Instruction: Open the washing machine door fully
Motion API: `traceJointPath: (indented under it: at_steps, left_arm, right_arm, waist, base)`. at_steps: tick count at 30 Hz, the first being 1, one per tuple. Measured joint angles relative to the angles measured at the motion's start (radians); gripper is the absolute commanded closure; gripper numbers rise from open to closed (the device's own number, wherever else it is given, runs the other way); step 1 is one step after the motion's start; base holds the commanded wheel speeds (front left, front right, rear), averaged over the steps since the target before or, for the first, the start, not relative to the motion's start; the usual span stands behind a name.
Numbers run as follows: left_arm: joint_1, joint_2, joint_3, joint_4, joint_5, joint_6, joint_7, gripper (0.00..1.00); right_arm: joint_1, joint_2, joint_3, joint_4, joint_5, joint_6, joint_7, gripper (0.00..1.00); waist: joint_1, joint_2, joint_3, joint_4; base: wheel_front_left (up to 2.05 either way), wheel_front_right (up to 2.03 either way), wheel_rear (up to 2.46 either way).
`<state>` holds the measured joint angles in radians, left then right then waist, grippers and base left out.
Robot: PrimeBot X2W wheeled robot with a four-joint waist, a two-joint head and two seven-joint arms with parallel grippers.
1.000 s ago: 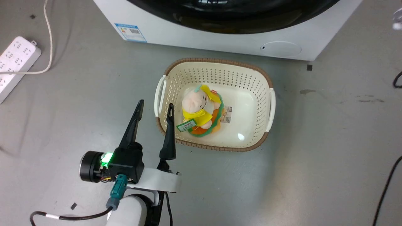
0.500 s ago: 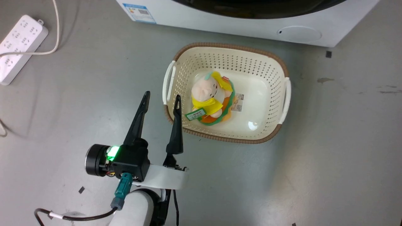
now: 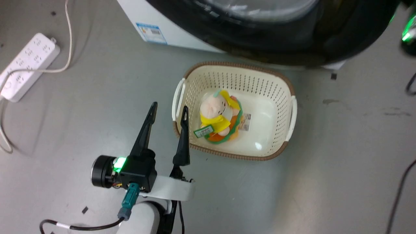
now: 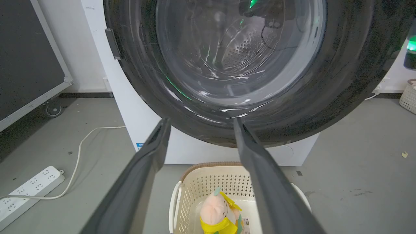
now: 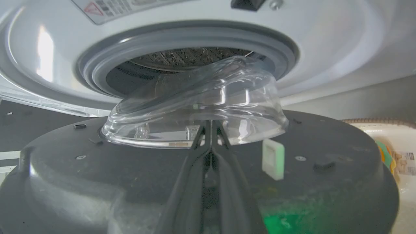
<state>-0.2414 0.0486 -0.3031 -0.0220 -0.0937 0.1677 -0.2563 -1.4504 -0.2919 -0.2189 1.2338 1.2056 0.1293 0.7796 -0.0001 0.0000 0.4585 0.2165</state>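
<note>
A smooth grey floor point(image 3: 341, 146) carries a white power strip point(image 3: 29, 66) with its cable, while a dark wheeled panel point(image 4: 26, 58) stands against the white wall point(image 4: 66, 42).

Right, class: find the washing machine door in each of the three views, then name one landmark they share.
Head view: the door runs along the top edge, above the basket.
Left wrist view: the door spans the upper part, beyond the open left gripper.
Right wrist view: its dark inner face lies across the lower half, past the shut right gripper.
Shared landmark: the cream basket: centre, bottom centre, right edge.
</note>
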Motion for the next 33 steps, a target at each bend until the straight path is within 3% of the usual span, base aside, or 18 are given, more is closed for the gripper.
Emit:
traceJointPath:
  at_steps: [9, 22, 27, 33]
  left_arm:
    - [0.093, 0.0, 0.029, 0.07, 0.011, -0.054, 0.0, 0.0]
    - [0.199, 0.0, 0.035, 0.107, 0.001, -0.086, 0.0, 0.0]
    - [0.214, 0.0, 0.024, 0.111, -0.006, -0.093, 0.0, 0.0]
    - [0.229, 0.0, 0.003, 0.111, -0.018, -0.1, 0.0, 0.0]
  right_arm:
    - [0.311, 0.107, 0.022, -0.127, 0.035, 0.0, 0.094, 1.0]
    - [0.638, 0.233, 0.106, -0.352, 0.098, 0.0, 0.215, 1.0]
    - [0.729, 0.23, 0.251, -0.418, 0.235, 0.0, 0.231, 1.0]
    - [0.794, 0.238, 0.445, -0.471, 0.367, 0.0, 0.143, 1.0]
  waist:
    - [-0.0001, 0.0, -0.151, -0.026]
    - [-0.0002, 0.0, -0.327, -0.034]
    - [0.0, 0.0, -0.355, -0.017]
    - [0.0, 0.0, -0.371, 0.005]
  base:
    - [0.0, 0.0, 0.0]
    - [0.0, 0.0, 0.0]
    - [0.0, 0.0, 0.0]
    - [0.0, 0.0, 0.0]
